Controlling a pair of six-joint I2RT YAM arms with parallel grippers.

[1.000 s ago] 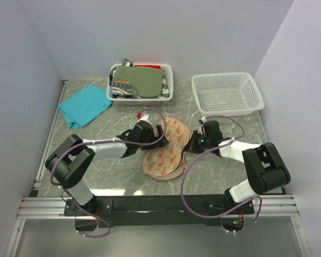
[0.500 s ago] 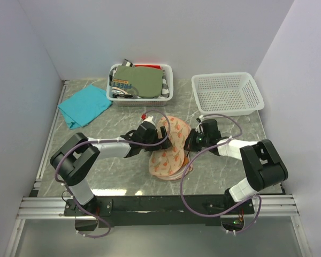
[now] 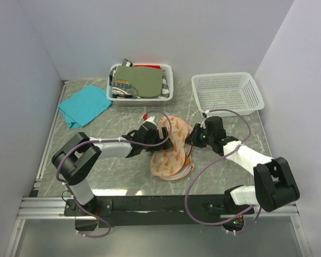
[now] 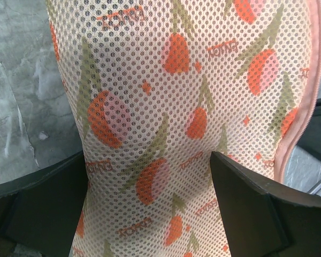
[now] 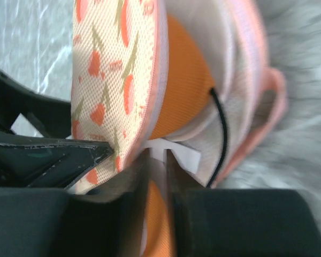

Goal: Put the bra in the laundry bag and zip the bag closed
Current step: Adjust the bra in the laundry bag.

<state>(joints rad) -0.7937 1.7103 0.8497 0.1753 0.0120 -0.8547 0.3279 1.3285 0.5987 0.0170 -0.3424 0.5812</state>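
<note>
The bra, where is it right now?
Right wrist view: the bra sits inside the half-open laundry bag, at table centre between both pincers.

This is a robot test cell in a lab, not a home. Plain white partition walls (image 3: pixel 150 32) box in a marble-patterned tabletop (image 3: pixel 117 168) behind and on both sides of the two arms. An aluminium extrusion rail (image 3: pixel 160 206) runs along the near edge under the arm bases, with loose purple cables (image 3: pixel 190 184) looping beside them. Laundry props sit in white plastic baskets (image 3: pixel 227 93) beyond the grippers.
</note>
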